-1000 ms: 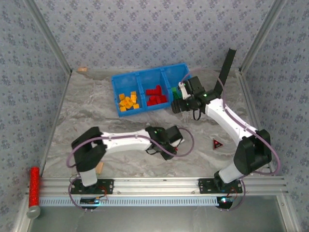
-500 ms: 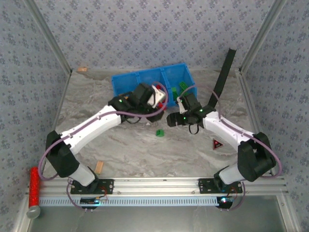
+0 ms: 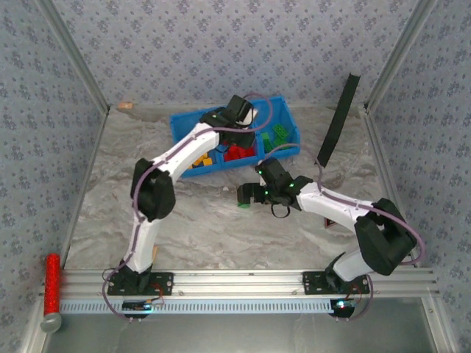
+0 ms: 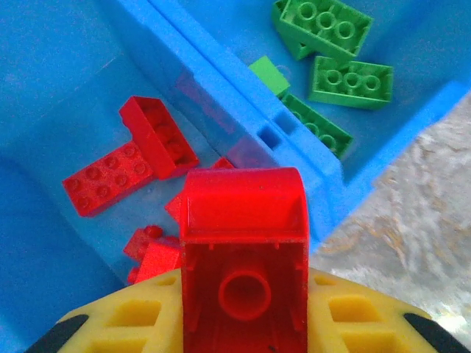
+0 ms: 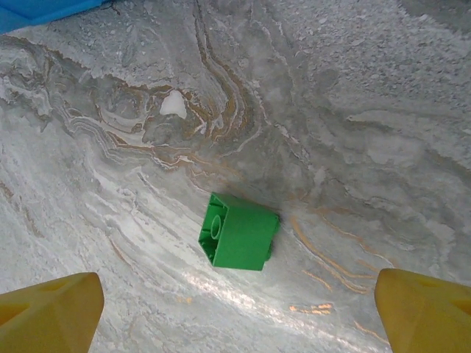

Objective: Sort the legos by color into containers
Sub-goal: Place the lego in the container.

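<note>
Your left end effector (image 4: 244, 301) has swung from the blue bin's (image 3: 184, 129) near side to above its middle compartment (image 4: 88, 110), clamped on a glossy red brick (image 4: 243, 220) with a curved top. Your right end effector (image 5: 235, 316), now spread wide, hangs over a lone green brick (image 5: 239, 232) lying on the surface (image 5: 368, 110) just before the bin.

The bin (image 3: 175, 134) stands at the far middle of the table (image 3: 110, 191). Its three compartments sit side by side, each holding bricks (image 4: 346, 77). The left gripper (image 4: 244, 312) hangs over the middle compartment (image 4: 73, 81) with the held brick (image 4: 243, 220) between its fingers. Before the bin, the lone brick (image 5: 239, 232) lies on the table under the right gripper (image 5: 237, 309), between its spread fingers. The cylinder (image 3: 51, 283) lies at the near left corner.
</note>
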You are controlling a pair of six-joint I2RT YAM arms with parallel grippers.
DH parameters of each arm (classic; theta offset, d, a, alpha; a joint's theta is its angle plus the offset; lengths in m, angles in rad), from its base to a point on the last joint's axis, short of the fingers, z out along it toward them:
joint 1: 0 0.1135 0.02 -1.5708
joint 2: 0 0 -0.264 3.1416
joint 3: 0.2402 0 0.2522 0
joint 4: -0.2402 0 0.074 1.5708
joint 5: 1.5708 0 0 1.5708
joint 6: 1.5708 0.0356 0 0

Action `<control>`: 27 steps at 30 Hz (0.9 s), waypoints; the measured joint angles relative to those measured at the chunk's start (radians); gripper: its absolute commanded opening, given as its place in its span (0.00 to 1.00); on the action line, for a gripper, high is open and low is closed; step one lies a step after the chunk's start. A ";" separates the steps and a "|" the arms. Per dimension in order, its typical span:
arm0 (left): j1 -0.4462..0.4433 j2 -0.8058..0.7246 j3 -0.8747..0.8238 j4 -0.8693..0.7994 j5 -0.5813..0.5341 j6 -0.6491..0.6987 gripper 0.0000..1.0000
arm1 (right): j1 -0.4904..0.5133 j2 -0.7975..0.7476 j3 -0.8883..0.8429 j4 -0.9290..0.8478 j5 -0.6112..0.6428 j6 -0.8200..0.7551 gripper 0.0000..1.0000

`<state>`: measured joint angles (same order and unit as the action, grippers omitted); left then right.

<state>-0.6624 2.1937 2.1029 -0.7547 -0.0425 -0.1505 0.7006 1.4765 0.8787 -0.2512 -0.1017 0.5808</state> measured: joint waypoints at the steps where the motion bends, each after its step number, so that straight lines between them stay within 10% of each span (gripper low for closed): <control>1: 0.005 0.040 0.046 -0.021 0.000 -0.004 0.20 | 0.003 0.009 0.000 0.005 0.000 0.005 0.98; 27: 0.039 0.249 0.271 -0.220 -0.004 -0.042 0.55 | 0.083 0.282 0.138 -0.043 0.085 0.006 0.80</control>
<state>-0.6235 2.4424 2.3741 -0.9749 -0.0463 -0.1925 0.7837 1.7580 1.0172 -0.2943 -0.0162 0.5865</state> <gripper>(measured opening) 0.538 0.815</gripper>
